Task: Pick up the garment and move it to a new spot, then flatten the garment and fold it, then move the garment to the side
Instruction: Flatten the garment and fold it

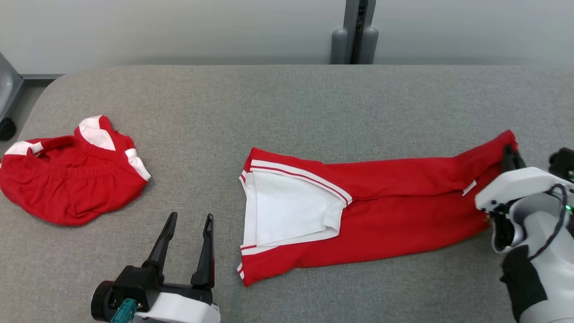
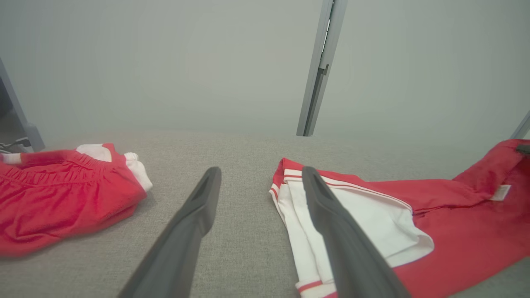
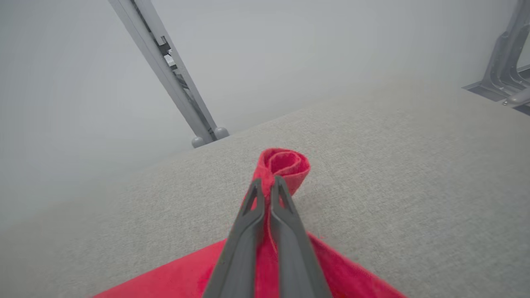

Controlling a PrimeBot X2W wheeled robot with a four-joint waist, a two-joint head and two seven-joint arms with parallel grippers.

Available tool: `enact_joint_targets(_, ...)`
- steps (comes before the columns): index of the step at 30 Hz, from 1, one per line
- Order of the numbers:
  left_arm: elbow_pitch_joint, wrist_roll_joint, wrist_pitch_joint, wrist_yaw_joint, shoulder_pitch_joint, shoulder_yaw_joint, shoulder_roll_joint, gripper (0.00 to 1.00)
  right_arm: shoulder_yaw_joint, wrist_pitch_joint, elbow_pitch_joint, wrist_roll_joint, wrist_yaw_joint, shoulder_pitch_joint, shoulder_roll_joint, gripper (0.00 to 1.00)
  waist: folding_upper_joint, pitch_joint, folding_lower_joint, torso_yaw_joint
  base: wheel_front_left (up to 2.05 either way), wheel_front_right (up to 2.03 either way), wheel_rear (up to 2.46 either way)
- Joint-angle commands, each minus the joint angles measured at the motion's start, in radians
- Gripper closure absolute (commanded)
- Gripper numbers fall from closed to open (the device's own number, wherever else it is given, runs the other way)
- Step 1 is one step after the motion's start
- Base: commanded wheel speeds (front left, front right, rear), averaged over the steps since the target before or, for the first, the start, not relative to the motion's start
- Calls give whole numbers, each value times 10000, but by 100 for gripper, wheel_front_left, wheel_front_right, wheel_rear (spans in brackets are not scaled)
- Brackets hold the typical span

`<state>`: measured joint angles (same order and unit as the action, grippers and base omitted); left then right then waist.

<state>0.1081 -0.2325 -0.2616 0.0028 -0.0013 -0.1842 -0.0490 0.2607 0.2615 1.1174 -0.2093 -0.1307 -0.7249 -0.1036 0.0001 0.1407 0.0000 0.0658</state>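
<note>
The right gripper (image 1: 509, 156) is clamped tight on the garment (image 1: 381, 211), its two dark fingers pressed together with red cloth pinched between them at the garment's far right corner. In the right wrist view the right gripper (image 3: 266, 182) has that corner of the garment (image 3: 285, 163) bunched just past the fingertips, curled into a small roll and lifted a little off the table (image 3: 414, 165). The garment is bright red and lies mostly flat, with soft creases along its length and a small white label near the gripped end. At the other end a white panel is exposed, edged by white bands with thin red stripes. Its long axis runs across the table (image 1: 287, 112) from side to side. The striped end points to the table's left, and the gripped end angles slightly toward the table's far edge on the right. It covers the table's middle and right part. The left gripper (image 1: 190, 217) hangs over the table's near edge with its fingers spread wide, holding nothing. In the left wrist view the left gripper (image 2: 261, 170) is just beside the striped end of the garment (image 2: 455, 223). A second red and white bundle (image 1: 71, 179) lies crumpled at the table's left end, and a grey post (image 1: 356, 31) stands behind the table's far edge.
</note>
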Motion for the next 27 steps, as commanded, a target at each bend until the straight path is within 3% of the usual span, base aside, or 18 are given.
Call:
enact_joint_targets(1,40,-86,-37,67,126,-26,-35,0,-652,-19,-352,-598,-4,124,178,100,-1,-181,0,23,0,0,0)
enact_joint_targets(14,69,-264,-37,140,454,-108,-34,0,-4182,-502,-2988,-3022,-5,1583,493,100,-1,-744,0,714,0,0,0)
enact_joint_targets(27,216,-371,-37,137,505,-301,-35,0,-6409,-169,-2939,-4442,-5,1584,497,100,-1,-808,0,2146,0,0,0)
